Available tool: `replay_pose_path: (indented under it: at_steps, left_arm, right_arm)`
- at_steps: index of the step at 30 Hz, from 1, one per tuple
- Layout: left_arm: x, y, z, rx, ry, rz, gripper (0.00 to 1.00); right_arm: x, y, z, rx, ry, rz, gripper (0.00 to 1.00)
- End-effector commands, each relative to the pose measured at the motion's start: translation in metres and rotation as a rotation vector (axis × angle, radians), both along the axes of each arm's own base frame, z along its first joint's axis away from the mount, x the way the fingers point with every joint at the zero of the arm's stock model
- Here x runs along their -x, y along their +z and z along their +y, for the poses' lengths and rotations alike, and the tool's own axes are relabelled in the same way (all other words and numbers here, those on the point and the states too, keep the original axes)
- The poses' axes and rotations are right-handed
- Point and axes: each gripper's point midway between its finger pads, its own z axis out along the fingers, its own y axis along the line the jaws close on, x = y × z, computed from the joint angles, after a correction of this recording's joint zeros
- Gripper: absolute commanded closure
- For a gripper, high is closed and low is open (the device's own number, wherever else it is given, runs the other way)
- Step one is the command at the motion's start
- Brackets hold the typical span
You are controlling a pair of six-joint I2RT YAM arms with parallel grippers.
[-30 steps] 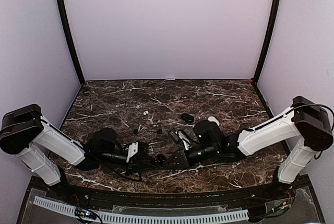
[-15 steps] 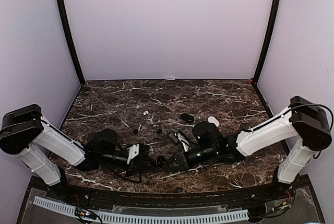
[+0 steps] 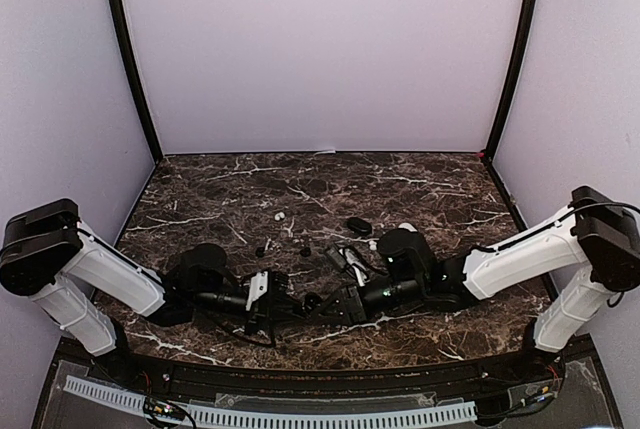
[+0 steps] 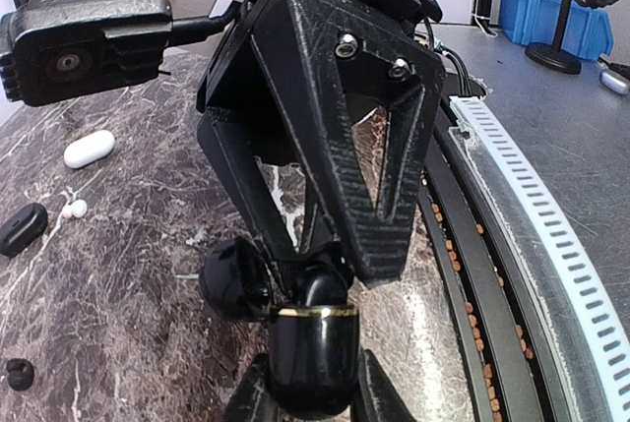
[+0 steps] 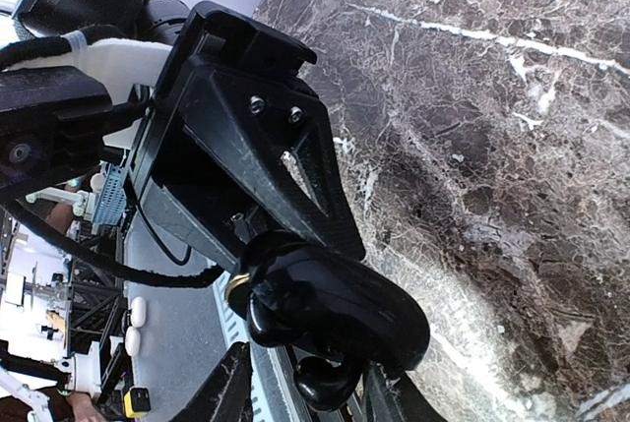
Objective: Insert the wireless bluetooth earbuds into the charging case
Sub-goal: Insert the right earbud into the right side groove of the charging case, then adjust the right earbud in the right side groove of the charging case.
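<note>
Left gripper: we are seeing its fingers clamped on the black charging case at near centre. The case's long axis is pointing rightward at the right gripper, whose fingers are flanking it; whether they are gripping, we cannot tell. The white earbuds are lying loose on the marble table, beyond both grippers, one slightly left and one nearer the right arm.

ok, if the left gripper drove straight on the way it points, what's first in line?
The right gripper. The left gripper is shut on the black charging case, and the right one faces it head-on, its fingers opening around the same case. No free path ahead.
</note>
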Motion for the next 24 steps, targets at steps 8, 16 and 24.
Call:
replay_pose_path:
  at_steps: [8,16,24]
  left_arm:
    - [0.0,0.016,-0.008,0.052,-0.017,-0.011,0.93]
    - [0.001,0.016,-0.008,0.054,-0.016,-0.008,0.93]
    - [0.0,0.016,-0.008,0.053,-0.014,-0.005,0.93]
  right_arm:
    - [-0.007,0.025,-0.003,-0.056,-0.043,-0.067,0.58]
    - [-0.011,0.024,-0.008,-0.046,-0.064,-0.059,0.58]
    - [-0.012,0.024,-0.015,-0.038,-0.078,-0.076,0.57]
